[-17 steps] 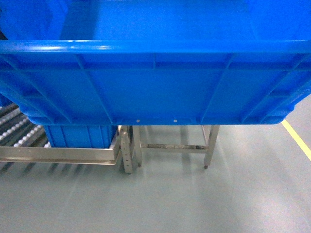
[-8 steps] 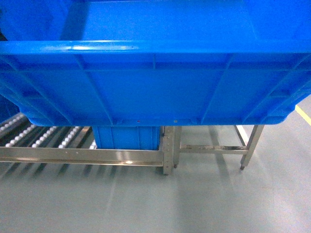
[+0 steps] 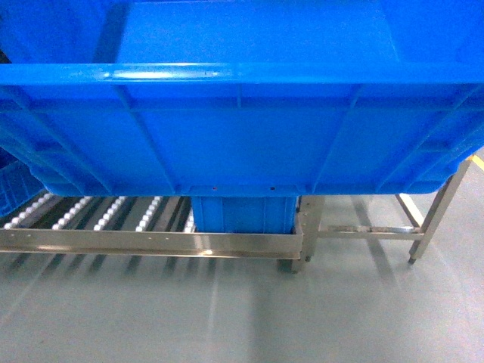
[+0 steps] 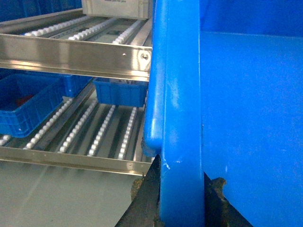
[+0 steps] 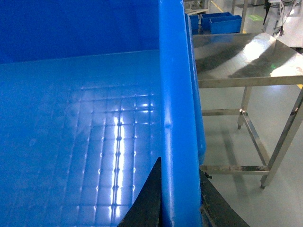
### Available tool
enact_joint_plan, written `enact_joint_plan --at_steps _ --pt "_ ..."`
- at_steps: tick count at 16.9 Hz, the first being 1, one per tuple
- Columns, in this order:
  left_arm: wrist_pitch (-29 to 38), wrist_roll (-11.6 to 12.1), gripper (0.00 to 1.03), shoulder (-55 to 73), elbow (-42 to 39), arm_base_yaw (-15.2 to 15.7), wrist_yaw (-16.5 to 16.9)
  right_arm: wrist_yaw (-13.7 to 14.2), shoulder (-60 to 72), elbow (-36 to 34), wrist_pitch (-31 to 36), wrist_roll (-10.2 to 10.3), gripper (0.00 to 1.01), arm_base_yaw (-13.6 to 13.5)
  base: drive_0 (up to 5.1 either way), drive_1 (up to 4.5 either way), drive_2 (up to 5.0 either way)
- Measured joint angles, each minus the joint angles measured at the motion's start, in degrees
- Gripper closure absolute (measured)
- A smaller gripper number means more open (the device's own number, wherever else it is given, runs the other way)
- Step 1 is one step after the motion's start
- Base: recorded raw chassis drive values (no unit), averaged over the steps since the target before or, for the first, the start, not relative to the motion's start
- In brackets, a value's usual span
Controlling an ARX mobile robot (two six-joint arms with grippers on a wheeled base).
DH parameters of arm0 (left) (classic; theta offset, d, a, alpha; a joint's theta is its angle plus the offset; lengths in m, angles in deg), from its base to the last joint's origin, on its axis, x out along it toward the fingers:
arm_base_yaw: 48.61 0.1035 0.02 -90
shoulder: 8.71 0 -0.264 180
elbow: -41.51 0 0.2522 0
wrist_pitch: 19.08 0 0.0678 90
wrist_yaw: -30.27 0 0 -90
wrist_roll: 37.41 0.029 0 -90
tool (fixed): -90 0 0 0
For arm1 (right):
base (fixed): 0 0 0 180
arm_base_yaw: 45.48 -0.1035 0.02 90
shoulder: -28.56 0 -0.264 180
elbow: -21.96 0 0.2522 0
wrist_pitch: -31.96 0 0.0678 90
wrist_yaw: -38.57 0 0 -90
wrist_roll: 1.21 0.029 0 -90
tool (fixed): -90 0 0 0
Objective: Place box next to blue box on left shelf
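We are holding the box (image 3: 242,113) up in the air, filling our head view, with each gripper clamping one end. The left gripper (image 4: 181,201) is pinching the left rim; the right gripper (image 5: 180,198) is pinching the right rim. Below and beyond it, a smaller blue box (image 3: 242,214) is sitting on the shelf (image 3: 151,242), beside a steel table (image 5: 241,61).

One large crate (image 3: 242,128), three smaller blue boxes (image 4: 120,91) on the rack (image 4: 75,56), one grey bin (image 4: 116,8), one steel table (image 5: 241,56).
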Motion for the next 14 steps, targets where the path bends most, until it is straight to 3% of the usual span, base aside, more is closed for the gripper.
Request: enact_joint_plan --at_steps 14 --pt "-0.13 0.02 0.95 0.00 0.00 0.00 0.00 -0.04 0.04 -0.04 0.00 0.00 0.94 0.00 -5.0 2.35 2.3"
